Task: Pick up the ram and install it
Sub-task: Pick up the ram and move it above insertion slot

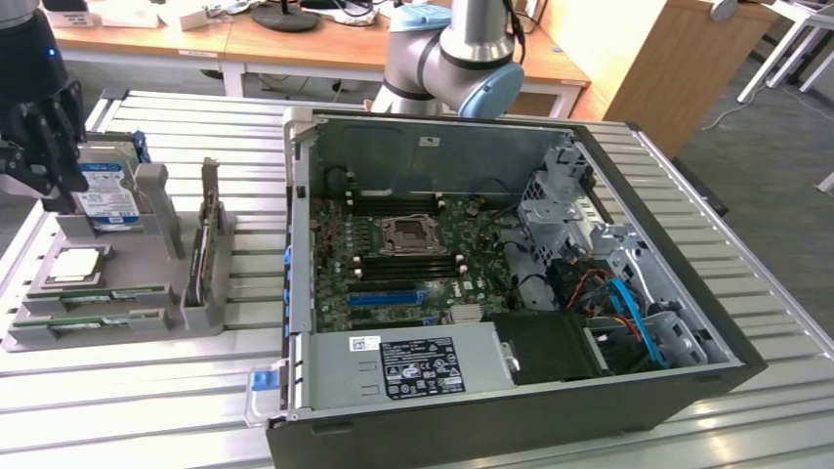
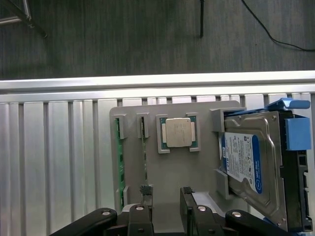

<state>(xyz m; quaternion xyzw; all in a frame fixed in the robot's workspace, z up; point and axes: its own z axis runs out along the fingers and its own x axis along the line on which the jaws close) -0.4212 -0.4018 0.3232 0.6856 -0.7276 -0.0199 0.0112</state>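
Wrist view: ram (image 2: 144, 157) end just beside the spread gripper (image 2: 166, 192)

Ram sticks (image 2: 118, 162) are showing green; CPU (image 2: 178, 132) is gleaming silver; hard drive (image 2: 243, 162) is wearing a blue-and-white label; tray (image 2: 167, 172) is showing grey.

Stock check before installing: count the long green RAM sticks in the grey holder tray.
2. Both lie in parallel slots of the grey holder tray: the outer green RAM stick by the tray's edge, the inner green RAM stick between it and the square silver CPU chip.
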